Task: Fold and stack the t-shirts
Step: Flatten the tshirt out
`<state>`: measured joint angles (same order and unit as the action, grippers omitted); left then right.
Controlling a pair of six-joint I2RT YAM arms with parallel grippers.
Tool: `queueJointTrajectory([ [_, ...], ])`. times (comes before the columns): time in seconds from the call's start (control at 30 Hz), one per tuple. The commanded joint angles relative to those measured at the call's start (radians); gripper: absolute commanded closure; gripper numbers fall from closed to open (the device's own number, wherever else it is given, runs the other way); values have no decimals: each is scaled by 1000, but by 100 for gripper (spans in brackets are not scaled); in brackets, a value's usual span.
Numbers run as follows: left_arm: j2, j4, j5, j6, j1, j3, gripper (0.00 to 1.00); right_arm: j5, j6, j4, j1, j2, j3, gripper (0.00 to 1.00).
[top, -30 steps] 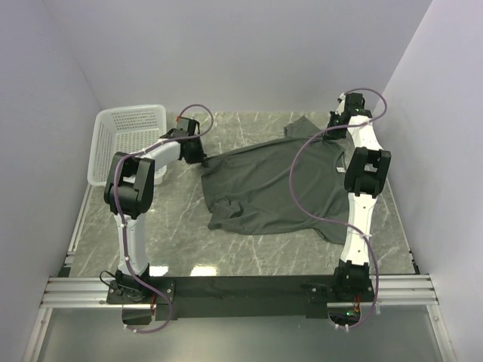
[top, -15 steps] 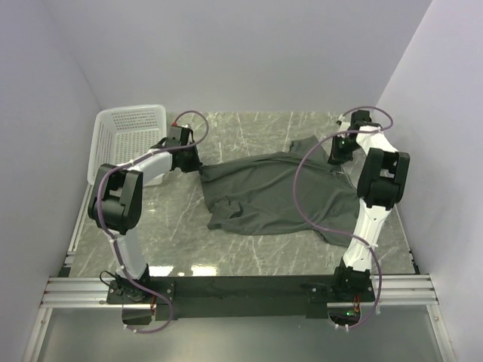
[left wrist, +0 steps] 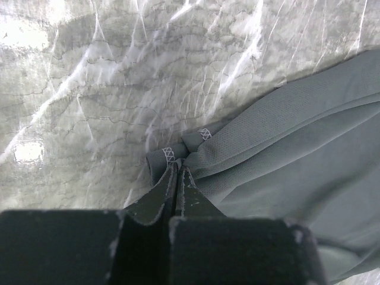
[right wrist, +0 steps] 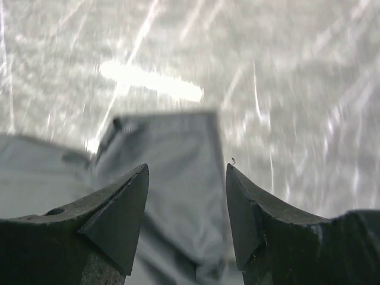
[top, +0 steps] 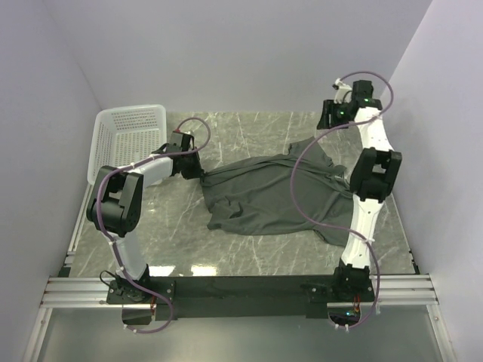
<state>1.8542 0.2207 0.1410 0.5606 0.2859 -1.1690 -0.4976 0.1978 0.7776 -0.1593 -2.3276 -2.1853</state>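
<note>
**A:** Starting with the left arm. Where was the left pincer (left wrist: 180, 172)?

**B:** Down low on the table (top: 249, 128), at the left-hand tip of the t-shirt (top: 272, 192). Its fingers were pressed together, almost no gap between them, with grey fabric nipped at the tips. A rolled hem with pale stitching showed just past the fingertips in the wrist view.

**A:** So it was gripping cloth?

**B:** Yes, clenched on the shirt's edge. From there the fabric ran away to the right in long taut folds.

**A:** How did the shirt lie overall?

**B:** It lay on the marble from the middle over to the right side, dark charcoal and rumpled. It was drawn to a point on the left where the pincer held it. The near edge was bunched and uneven.

**A:** And the right pincer (right wrist: 187, 169)?

**B:** It was raised near the far right corner, on a high-reaching arm. The fingers stood well apart with nothing between them, so it was released. In its own view, which was blurred, a flat flap of the grey fabric lay on the table below the gap. The pincer was not touching it.

**A:** Anything else on the table?

**B:** A white mesh basket (top: 128, 139) sat at the far left corner, behind the left arm. It was apart from the shirt.
</note>
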Motion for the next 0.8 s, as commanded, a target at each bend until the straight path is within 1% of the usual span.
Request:
queueJointTrajectory([
  [0.0,-13,-30,23,-19,6,-11,100,52,-29,46,63,-114,-122,38],
  [0.2,-7,-27,32,-19,9,-20,100,247,-31,-11,106,-173,-168,40],
  [0.3,-3,-26,38,-19,9,-26,100,278,-38,3,110,-202,-226,41],
  [0.43,-1,-21,40,-18,12,-34,100,373,-44,-3,130,-207,-228,43],
  [0.57,-3,-20,42,-18,13,-38,100,401,-57,3,139,-219,-234,44],
  [0.77,-6,-15,42,-19,13,-37,100,370,-78,22,139,-240,-237,46],
])
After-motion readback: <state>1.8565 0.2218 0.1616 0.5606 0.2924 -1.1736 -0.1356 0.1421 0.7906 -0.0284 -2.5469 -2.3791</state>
